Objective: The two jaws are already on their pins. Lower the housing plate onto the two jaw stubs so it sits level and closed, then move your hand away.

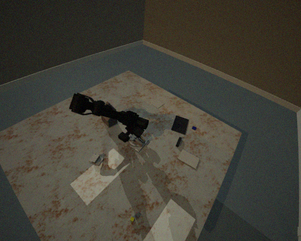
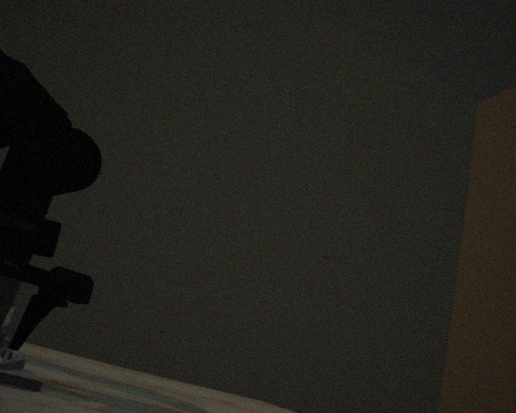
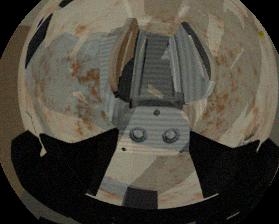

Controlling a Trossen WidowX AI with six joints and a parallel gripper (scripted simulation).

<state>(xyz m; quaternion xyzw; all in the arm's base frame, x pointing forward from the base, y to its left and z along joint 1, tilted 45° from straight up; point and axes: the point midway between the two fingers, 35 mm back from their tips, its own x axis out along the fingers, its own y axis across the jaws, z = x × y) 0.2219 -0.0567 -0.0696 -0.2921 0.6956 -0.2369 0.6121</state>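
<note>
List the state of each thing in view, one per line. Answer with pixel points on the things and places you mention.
pincer (image 1: 136,138) (image 2: 14,346) (image 3: 152,132): shut on the housing plate
housing plate (image 3: 155,124): gripped; whether fully seated, cannot tell
two jaws: standing apart
dark square panel (image 1: 180,125) (image 3: 38,41): lying flat
beige board (image 1: 189,159): lying flat
yellow block (image 1: 132,219) (image 3: 261,34): on the table, ungripped
blue block (image 1: 194,128) (image 3: 40,22): on the table, ungripped

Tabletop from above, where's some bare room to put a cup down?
There's a bare patch between the yellow cube and the grey bracket-like part, and another left of that part. It's crowded around the pincer, and between the dark square plate and the beige rectangular plate, where a small black block sits.
</note>
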